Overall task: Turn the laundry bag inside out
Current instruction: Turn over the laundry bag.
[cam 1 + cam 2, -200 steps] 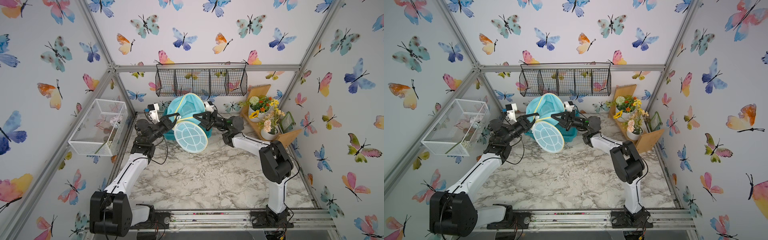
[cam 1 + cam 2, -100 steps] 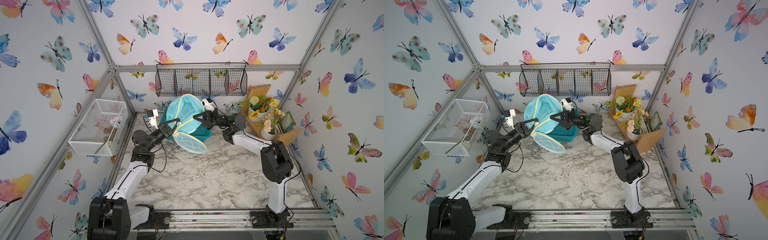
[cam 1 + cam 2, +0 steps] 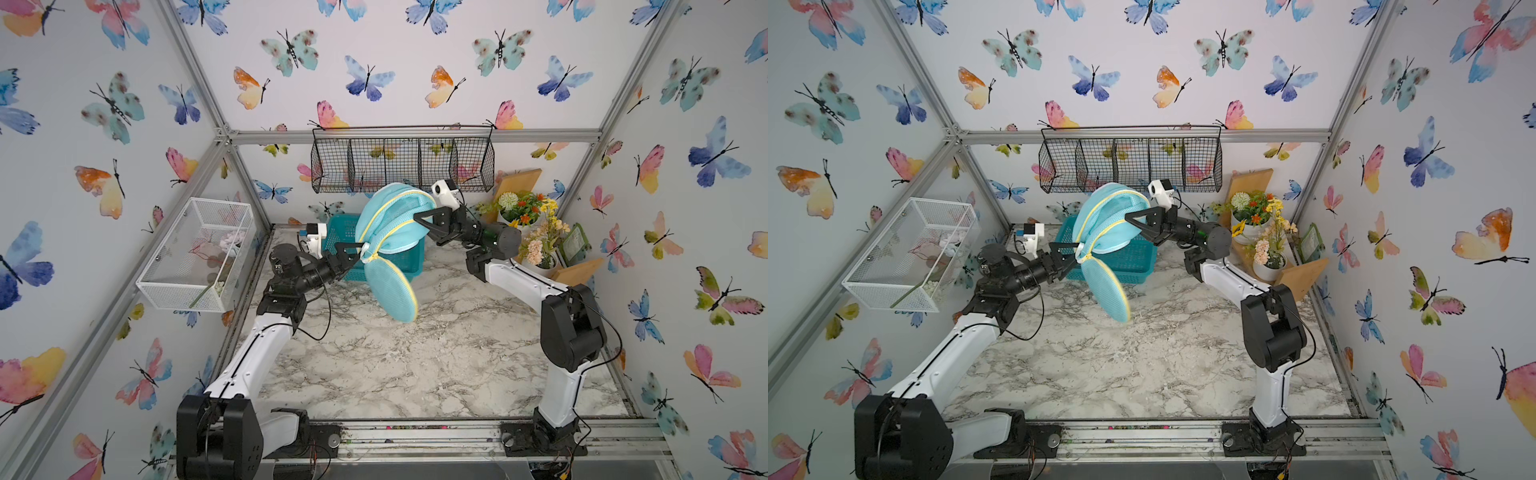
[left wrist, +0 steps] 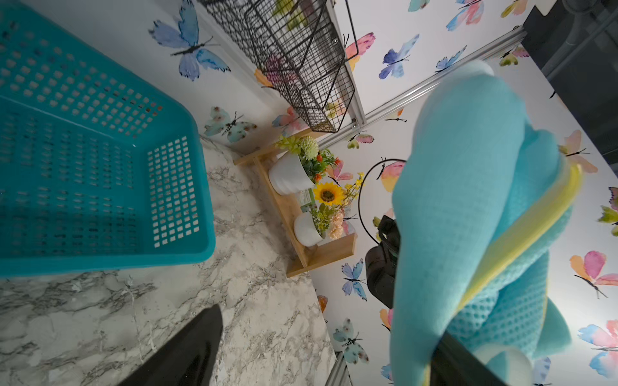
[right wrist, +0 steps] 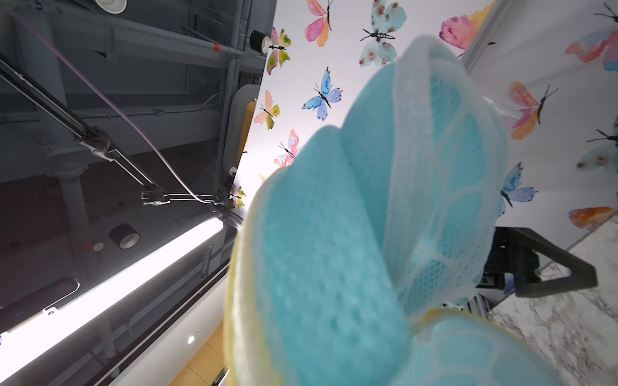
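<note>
Butterfly-papered walls close in a marble-look table (image 3: 395, 365). The laundry bag (image 3: 390, 220) is up in the air over the back of the table, between my two arms, above and in front of the teal plastic basket (image 3: 340, 227). The bag is light-turquoise mesh with yellow piping. Its body bulges upward, and one round end (image 3: 392, 291) hangs down off it, tilted and clear of the table.

My right tool (image 3: 419, 218) is clenched on the bag's upper right edge, grasping it; both top views show this.

My left tool (image 3: 358, 254) is released, jaws spread wide at the narrow spot where the round end meets the body. In the left wrist view one of its fingers (image 4: 187, 351) stands free over the table. The other finger has bag fabric draped on it, touching.

In the right wrist view the bag fills most of the frame, blurred, with white segmented ribbing (image 5: 411, 133) on one side.

A black wire basket (image 3: 403, 164) hangs on the back wall and a white wire basket (image 3: 199, 253) on the left wall. Flower pots (image 3: 523, 212) sit on a wooden shelf at back right.
</note>
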Robot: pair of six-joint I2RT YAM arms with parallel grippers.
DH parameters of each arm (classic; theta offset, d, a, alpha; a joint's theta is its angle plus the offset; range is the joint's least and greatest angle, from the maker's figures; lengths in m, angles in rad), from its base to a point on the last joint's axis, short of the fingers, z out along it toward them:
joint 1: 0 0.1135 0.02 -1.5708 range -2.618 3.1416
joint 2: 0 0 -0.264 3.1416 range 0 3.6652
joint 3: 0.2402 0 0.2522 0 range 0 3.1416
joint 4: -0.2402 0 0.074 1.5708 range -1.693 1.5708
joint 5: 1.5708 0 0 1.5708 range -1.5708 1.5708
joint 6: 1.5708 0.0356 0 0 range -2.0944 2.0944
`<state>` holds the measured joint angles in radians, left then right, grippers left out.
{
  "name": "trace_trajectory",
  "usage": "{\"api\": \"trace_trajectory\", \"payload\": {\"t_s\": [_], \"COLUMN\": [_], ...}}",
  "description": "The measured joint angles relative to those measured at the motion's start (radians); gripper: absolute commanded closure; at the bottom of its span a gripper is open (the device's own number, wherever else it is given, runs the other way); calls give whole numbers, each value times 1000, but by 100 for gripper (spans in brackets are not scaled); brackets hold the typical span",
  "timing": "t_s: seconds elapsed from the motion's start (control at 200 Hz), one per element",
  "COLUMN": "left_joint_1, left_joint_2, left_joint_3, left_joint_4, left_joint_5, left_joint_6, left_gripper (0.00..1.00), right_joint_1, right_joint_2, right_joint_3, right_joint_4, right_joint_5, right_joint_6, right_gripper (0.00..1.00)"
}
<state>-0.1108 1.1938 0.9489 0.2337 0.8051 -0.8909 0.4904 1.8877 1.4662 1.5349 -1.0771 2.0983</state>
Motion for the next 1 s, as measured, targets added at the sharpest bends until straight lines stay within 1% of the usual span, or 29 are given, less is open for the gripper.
{"api": "trace_trajectory", "payload": {"t_s": [0.06,0.07,0.08,0.105,0.24,0.36,0.506,0.581,0.721,0.851,0.926,1.001], "left_joint_1": [1,1,1,2,2,-5,-37,-47,-53,-53,-53,-53], "left_joint_2": [-30,-33,-37,-53,-97,-92,-65,-55,-43,-13,8,31], "left_joint_3": [76,88,99,128,266,381,526,576,597,565,533,499], "left_joint_4": [-98,-114,-128,-161,-316,-436,-595,-652,-700,-682,-652,-595], "left_joint_5": [-36,-44,-50,-72,-162,-229,-343,-391,-437,-441,-429,-381], "left_joint_6": [50,62,67,90,171,231,320,362,409,414,394,355], "left_gripper": [5,4,0,1,1,1,1,1,1,1,1,1], "right_joint_1": [2,2,2,3,5,16,26,32,57,90,105,111], "right_joint_2": [-25,-29,-32,-39,-58,-58,-60,-64,-70,-70,-70,-70], "right_joint_3": [-12,-13,-15,-19,-51,-79,-91,-91,-91,-89,-85,-85], "right_joint_4": [20,24,27,34,55,56,56,56,57,56,55,55], "right_joint_5": [2,2,2,4,6,3,-8,-12,-13,-13,-13,-13], "right_joint_6": [0,0,-1,-2,-3,-3,-3,-3,-3,-3,-3,-3], "right_gripper": [97,97,97,97,97,97,97,97,97,97,97,97]}}
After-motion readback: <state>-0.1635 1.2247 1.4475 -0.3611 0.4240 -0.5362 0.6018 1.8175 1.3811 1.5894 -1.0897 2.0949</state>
